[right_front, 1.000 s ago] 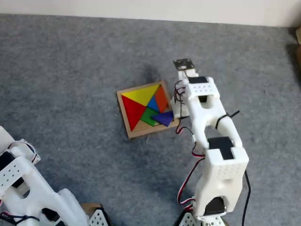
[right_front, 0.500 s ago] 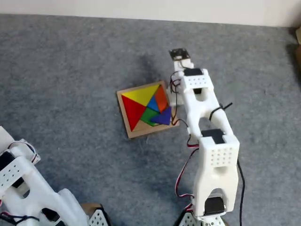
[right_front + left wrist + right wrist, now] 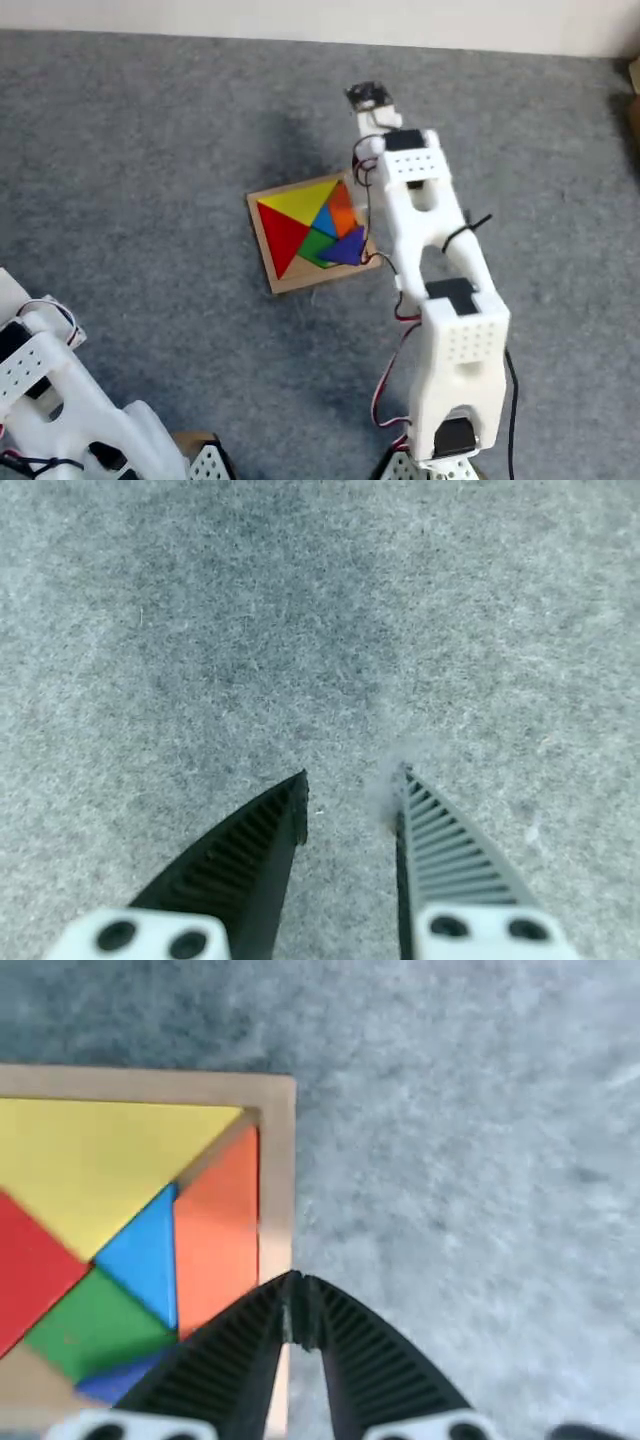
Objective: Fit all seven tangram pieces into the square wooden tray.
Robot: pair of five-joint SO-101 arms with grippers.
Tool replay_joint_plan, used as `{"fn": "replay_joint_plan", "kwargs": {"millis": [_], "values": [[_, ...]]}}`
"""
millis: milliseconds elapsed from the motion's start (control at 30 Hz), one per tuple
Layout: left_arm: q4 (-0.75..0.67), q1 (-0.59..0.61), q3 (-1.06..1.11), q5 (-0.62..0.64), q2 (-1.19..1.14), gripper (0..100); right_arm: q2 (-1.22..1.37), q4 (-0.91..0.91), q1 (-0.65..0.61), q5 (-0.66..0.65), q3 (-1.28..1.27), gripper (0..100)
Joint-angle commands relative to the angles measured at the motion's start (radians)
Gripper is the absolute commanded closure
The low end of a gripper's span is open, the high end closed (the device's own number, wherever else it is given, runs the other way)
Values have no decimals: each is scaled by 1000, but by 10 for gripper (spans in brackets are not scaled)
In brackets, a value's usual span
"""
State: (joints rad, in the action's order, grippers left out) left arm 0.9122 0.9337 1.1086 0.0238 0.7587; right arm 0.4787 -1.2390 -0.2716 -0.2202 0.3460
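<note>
– where's the tray?
– the square wooden tray [image 3: 308, 283] lies on the grey carpet [image 3: 150, 150], with the tangram pieces [image 3: 300, 205] inside it (whether the purple triangle [image 3: 348, 247] sits flat, i can't tell).
– and the claws?
– the right gripper [image 3: 298, 1308] is pressed together at the tray's rim, beside the orange piece [image 3: 215, 1240]. the left gripper [image 3: 350, 800] is spread over carpet.
</note>
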Motion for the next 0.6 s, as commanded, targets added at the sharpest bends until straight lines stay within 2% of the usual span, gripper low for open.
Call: {"fn": "replay_joint_plan", "kwargs": {"millis": [0,133,300,467,567], "values": [[-15,-25,-19,11,22,853,-162,-67,-22,-29,15,994],[-15,-25,-19,11,22,853,-237,-59,-101,-94,-168,994],[-15,-25,-19,11,22,853,-374,151,-191,-104,-453,994],[-15,-50,-19,11,22,853,-440,361,-200,-106,-656,994],[-15,-50,-19,11,22,853,-397,395,-199,-126,-700,994]]}}
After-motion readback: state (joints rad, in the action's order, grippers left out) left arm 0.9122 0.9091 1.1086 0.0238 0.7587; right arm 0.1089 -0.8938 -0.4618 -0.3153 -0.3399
